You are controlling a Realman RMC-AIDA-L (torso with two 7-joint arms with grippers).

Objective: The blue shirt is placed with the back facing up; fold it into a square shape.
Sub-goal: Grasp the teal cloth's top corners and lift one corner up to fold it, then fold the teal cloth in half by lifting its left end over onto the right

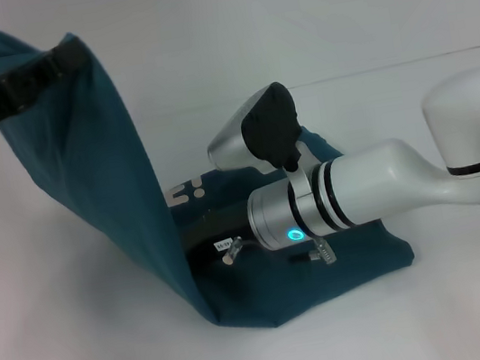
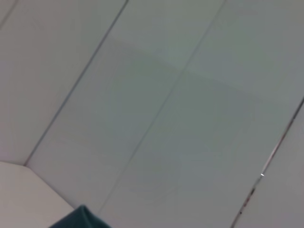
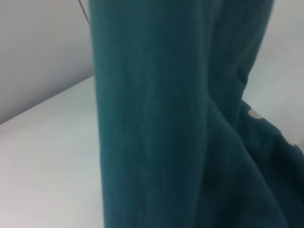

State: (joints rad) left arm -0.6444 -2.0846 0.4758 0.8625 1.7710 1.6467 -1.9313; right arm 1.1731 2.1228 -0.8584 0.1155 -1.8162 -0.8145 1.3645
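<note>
Your right gripper (image 1: 217, 238) pins the soft, limp teal-blue knit shirt (image 1: 92, 167) on the white table (image 1: 84, 351), jaws hidden; left gripper (image 1: 65, 57) clamps its raised far-left edge; grip hems, it sags.

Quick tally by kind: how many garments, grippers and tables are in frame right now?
Garments: 1, the blue shirt, one end lifted, the rest on the table.
Grippers: 2, the left gripper at the raised edge, the right gripper low over the flat part.
Tables: 1, the white table.
Total: 4.
</note>
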